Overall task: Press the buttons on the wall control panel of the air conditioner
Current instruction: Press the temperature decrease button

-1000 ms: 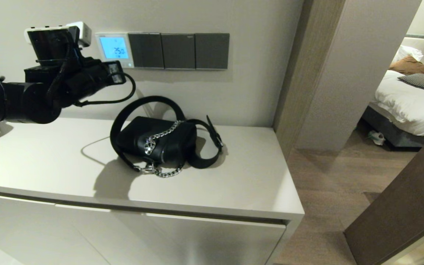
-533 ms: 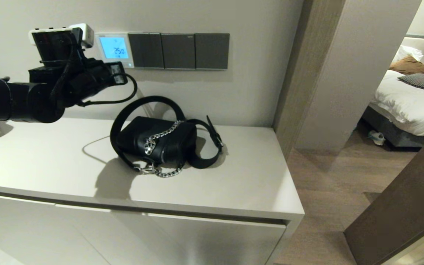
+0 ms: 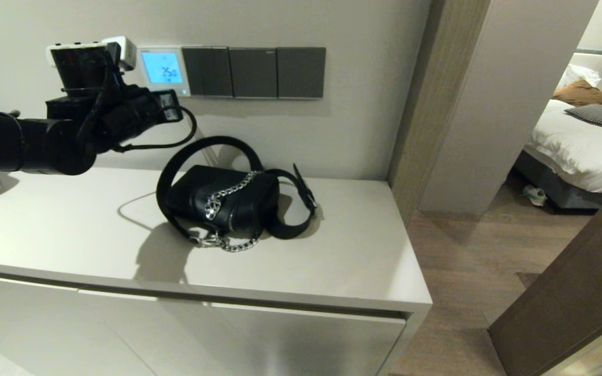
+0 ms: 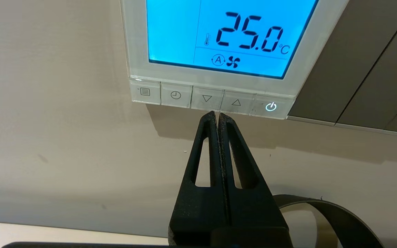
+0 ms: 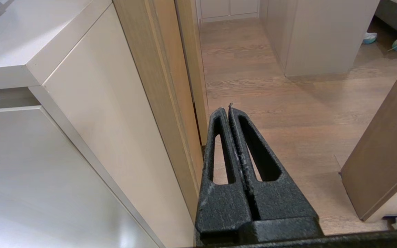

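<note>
Left wrist view alone shows left gripper (image 4: 218,115) jaws pressed together just beneath the buttons (image 4: 207,98)

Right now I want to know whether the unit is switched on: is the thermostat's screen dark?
No, the air conditioner's wall control panel has a glowing light blue screen showing 25.0 °C in the left wrist view.

Panel (image 4: 215,74): glossy white plastic, smooth glowing screen. Buttons (image 4: 207,98): translucent glossy plastic. Left gripper (image 4: 218,115): matt black, grainy. Bag (image 3: 222,201): smooth black leather-like, metal chain (image 3: 225,196). Countertop (image 3: 71,224): smooth satin. Floor (image 5: 288,103): wood-grain.
</note>
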You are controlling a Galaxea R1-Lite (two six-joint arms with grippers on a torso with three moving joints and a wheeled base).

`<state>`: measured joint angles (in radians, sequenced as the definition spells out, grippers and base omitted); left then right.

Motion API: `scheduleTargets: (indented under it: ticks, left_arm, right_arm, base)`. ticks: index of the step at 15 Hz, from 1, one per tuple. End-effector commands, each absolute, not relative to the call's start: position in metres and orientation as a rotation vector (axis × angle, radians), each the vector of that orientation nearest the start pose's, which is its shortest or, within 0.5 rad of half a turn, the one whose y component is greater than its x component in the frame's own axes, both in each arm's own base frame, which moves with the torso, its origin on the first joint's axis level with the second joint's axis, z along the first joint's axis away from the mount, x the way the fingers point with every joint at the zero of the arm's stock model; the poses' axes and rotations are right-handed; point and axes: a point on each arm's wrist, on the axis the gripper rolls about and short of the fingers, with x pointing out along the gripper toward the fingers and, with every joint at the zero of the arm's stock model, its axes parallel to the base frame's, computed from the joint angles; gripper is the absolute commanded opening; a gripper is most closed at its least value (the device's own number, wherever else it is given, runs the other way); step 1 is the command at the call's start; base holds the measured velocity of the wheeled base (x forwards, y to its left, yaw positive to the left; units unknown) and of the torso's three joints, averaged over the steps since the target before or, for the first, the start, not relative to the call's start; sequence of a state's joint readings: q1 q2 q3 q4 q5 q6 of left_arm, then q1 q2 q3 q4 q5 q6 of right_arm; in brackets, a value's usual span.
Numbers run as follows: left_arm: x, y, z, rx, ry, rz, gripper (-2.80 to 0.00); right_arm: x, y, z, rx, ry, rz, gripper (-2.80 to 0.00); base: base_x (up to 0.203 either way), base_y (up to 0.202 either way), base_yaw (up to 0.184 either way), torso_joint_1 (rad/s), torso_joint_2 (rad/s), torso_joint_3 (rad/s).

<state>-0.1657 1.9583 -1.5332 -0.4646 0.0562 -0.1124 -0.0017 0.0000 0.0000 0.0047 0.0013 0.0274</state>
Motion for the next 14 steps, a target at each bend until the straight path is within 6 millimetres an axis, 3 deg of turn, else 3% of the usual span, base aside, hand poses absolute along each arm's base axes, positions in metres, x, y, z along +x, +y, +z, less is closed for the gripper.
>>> scheduleTargets:
  ticks: [1,7,14]
  left_arm:
    - [0.4,-0.066,0.28,-0.118,-0.038,-0.111,-2.8]
    - [0.389,-0.064,0.285,-0.122,-0.046,-0.112,-2.8]
    - [0.393,-0.064,0.285,-0.121,-0.047,-0.112,-2.8]
  right_arm:
    - [-0.023,0.0,0.075,0.028,0.008,0.0,-2.8]
    - [-0.023,0.0,0.075,0.028,0.008,0.0,-2.8]
    - [-0.023,0.0,0.075,0.028,0.008,0.0,-2.8]
  base:
    - [0.0,0.0,0.0,0.0,0.0,0.0]
    - [0.0,0.0,0.0,0.0,0.0,0.0]
    - [0.0,0.0,0.0,0.0,0.0,0.0]
